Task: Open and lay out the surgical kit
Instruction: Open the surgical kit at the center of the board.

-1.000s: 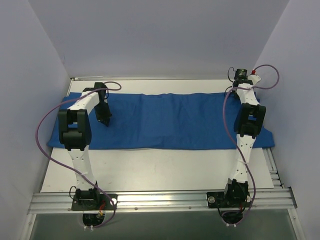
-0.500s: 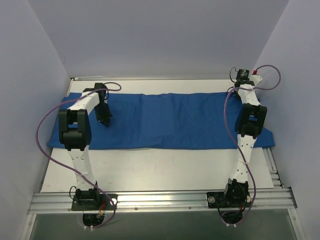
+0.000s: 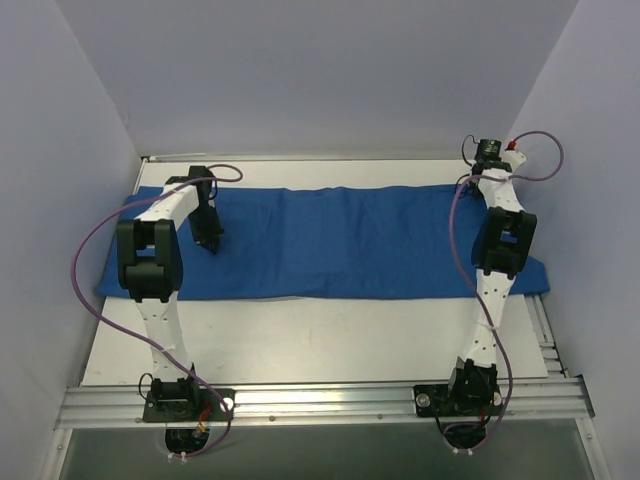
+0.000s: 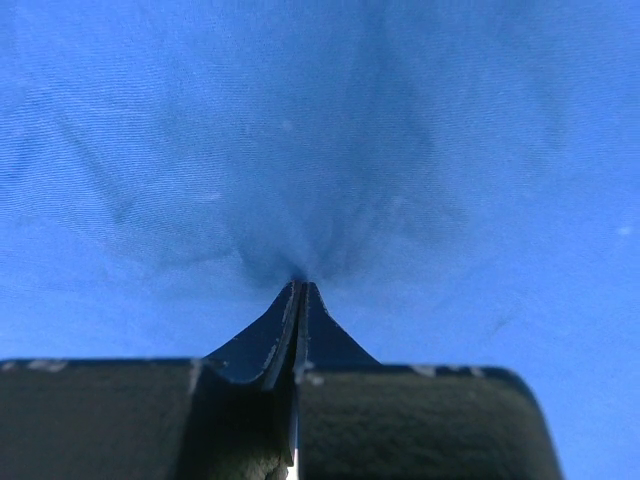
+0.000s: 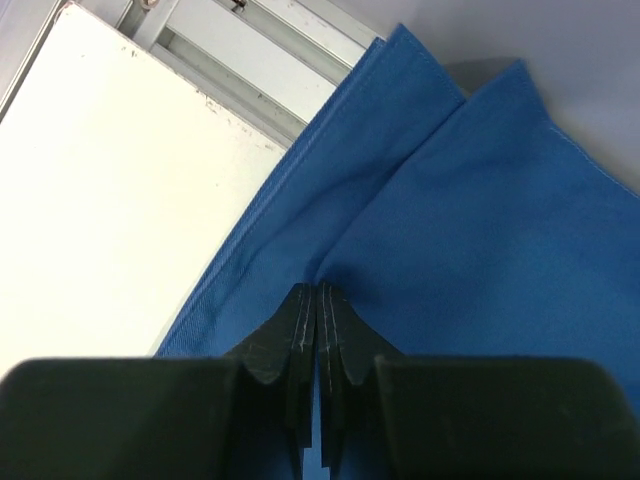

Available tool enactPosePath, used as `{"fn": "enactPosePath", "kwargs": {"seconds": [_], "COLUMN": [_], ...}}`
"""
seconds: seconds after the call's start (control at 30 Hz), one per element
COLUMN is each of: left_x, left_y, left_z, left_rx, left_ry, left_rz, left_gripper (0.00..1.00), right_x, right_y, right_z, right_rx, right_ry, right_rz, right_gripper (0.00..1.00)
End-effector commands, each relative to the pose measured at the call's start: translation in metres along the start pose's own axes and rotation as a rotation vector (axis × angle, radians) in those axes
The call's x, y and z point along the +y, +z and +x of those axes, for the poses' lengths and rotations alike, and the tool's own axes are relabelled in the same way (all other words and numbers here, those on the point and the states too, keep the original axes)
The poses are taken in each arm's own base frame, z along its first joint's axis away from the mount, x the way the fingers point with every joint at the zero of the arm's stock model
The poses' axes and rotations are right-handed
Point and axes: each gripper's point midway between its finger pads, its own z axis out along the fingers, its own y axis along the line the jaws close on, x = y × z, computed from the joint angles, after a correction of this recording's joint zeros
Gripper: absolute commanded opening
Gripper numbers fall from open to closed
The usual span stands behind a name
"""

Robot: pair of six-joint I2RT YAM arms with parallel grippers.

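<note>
The surgical kit shows only as its deep-blue drape (image 3: 340, 240), spread in a long band across the table. At the drape's left end, my left gripper (image 3: 208, 240) is shut on the cloth. In the left wrist view, the fabric puckers into the closed tips of the left gripper (image 4: 300, 285). My right gripper (image 5: 318, 290) is shut on a fold of the drape (image 5: 480, 230) near its far right corner, beside the hemmed edge. In the top view the right arm's wrist (image 3: 488, 160) covers that grip.
The white tabletop (image 3: 320, 340) lies bare in front of the drape. An aluminium rail (image 3: 320, 400) carries both arm bases at the near edge. Grey walls close in on the left, the back and the right. A slotted metal strip (image 5: 230, 60) borders the table past the drape's right corner.
My right gripper has closed its jaws onto the drape's fold, and the right wrist has drifted slightly to the right. The left arm has not moved.
</note>
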Motion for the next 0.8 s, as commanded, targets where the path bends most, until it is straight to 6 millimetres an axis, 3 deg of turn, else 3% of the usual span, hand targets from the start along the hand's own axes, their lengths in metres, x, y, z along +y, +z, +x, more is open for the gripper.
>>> {"fn": "enactPosePath", "kwargs": {"seconds": [0.0,0.07,0.17,0.3,0.4,0.43,0.47,0.5,0.53,0.57,0.63,0.67,0.77], "left_x": [-0.004,-0.003,-0.003,-0.005,-0.004,-0.001,-0.002,-0.003,0.012,0.017,0.017,0.023,0.030], "left_y": [-0.034,-0.038,-0.047,-0.060,-0.068,-0.069,-0.073,-0.074,-0.075,-0.079,-0.083,-0.085,-0.085], "left_z": [-0.026,-0.028,-0.031,-0.033,-0.033,-0.032,-0.032,-0.032,-0.038,-0.040,-0.042,-0.043,-0.044], "left_rx": [-0.100,-0.107,-0.118,-0.127,-0.140,-0.135,-0.140,-0.140,-0.148,-0.160,-0.161,-0.162,-0.152], "left_ry": [-0.010,-0.014,-0.023,-0.050,-0.071,-0.085,-0.093,-0.095,-0.135,-0.151,-0.169,-0.188,-0.223], "left_rz": [0.029,0.028,0.032,0.084,0.105,0.105,0.112,0.119,0.116,0.118,0.157,0.158,0.176], "left_gripper": [0.02,0.02,0.02,0.02,0.02,0.02,0.02,0.02,0.02,0.03,0.06,0.08,0.13], "right_x": [0.003,-0.002,-0.010,-0.019,-0.033,-0.033,-0.043,-0.049,-0.052,-0.065,-0.077,-0.093,-0.116], "right_y": [-0.051,-0.070,-0.096,-0.133,-0.167,-0.190,-0.195,-0.204,-0.225,-0.230,-0.259,-0.264,-0.297], "right_z": [-0.036,-0.042,-0.033,-0.007,0.024,0.022,0.053,0.061,0.060,0.088,0.095,0.125,0.146], "right_rx": [-0.009,0.012,0.070,0.134,0.190,0.189,0.245,0.262,0.257,0.306,0.313,0.376,0.424], "right_ry": [0.025,0.009,-0.023,-0.036,-0.051,-0.034,-0.052,-0.057,-0.047,-0.072,-0.059,-0.069,-0.029], "right_rz": [-0.040,-0.030,-0.013,-0.042,-0.042,-0.086,-0.068,-0.066,-0.097,-0.079,-0.108,-0.086,-0.117], "right_gripper": [0.00,0.00,0.00,0.00,0.00,0.00,0.00,0.00,0.00,0.00,0.00,0.00,0.00]}}
